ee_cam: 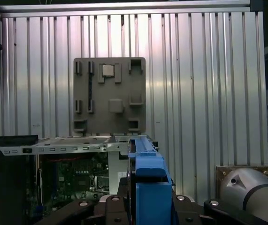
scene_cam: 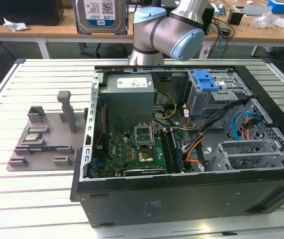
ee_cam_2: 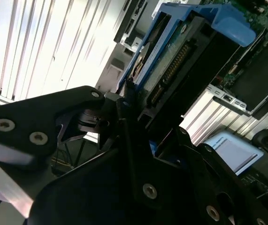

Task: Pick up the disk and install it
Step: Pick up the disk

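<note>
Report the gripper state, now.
Gripper: closed on the disk, which it holds by its blue frame.

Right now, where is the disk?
The disk is held aloft in the end effector at the top of the exterior view, on that view's left of the arm, well above the open computer case.

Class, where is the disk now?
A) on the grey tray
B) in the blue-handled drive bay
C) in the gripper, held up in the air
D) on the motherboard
C: in the exterior view the disk hangs high up, clear of the computer case, and in the first wrist view the gripper clamps it.
</note>
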